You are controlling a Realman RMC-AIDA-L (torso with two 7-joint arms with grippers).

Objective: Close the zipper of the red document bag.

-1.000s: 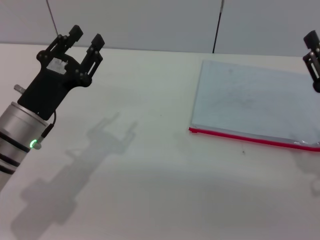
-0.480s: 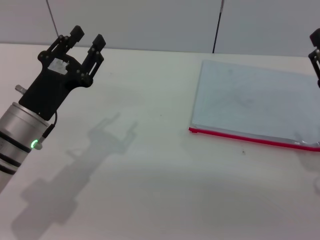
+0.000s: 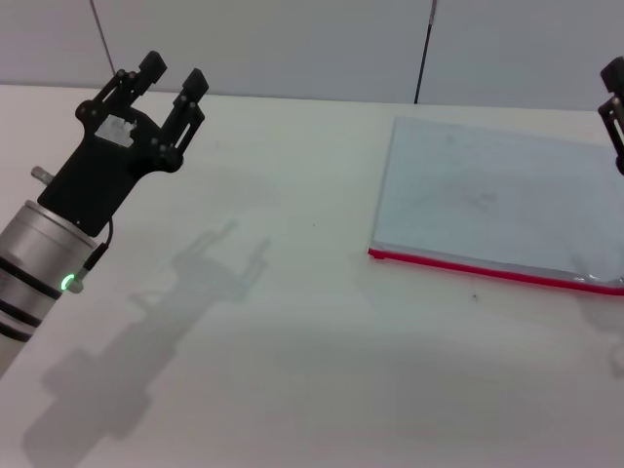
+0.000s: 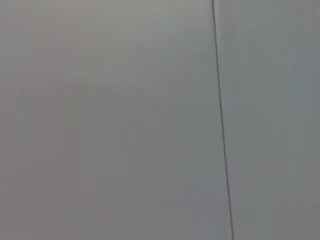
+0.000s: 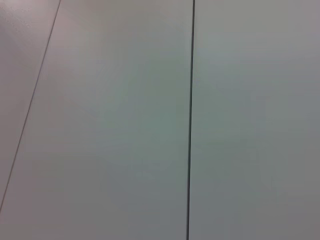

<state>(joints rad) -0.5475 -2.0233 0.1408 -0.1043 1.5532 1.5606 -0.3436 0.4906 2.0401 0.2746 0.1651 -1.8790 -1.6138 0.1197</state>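
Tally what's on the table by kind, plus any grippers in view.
Document bag: 1, the red document bag with the zipper along its near edge.
Grippers: 2, the left gripper, jaws open, and the right gripper at the frame's edge.
Total: 3.

right wrist | grey wall panels [image 5: 110, 130] | dark vertical seam [image 5: 190, 120]

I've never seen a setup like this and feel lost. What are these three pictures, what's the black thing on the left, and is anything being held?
It is a two-armed robot. The head view looks down from its head onto a white table. The black claw is the left pincer, open, raised in the air and holding nothing. The right pincer barely shows at the edge, above the bag, a flat pale pouch lying on the table, its zipper the red strip on the near edge. The two wrist views come from cameras on the arms and show only a plain grey wall.
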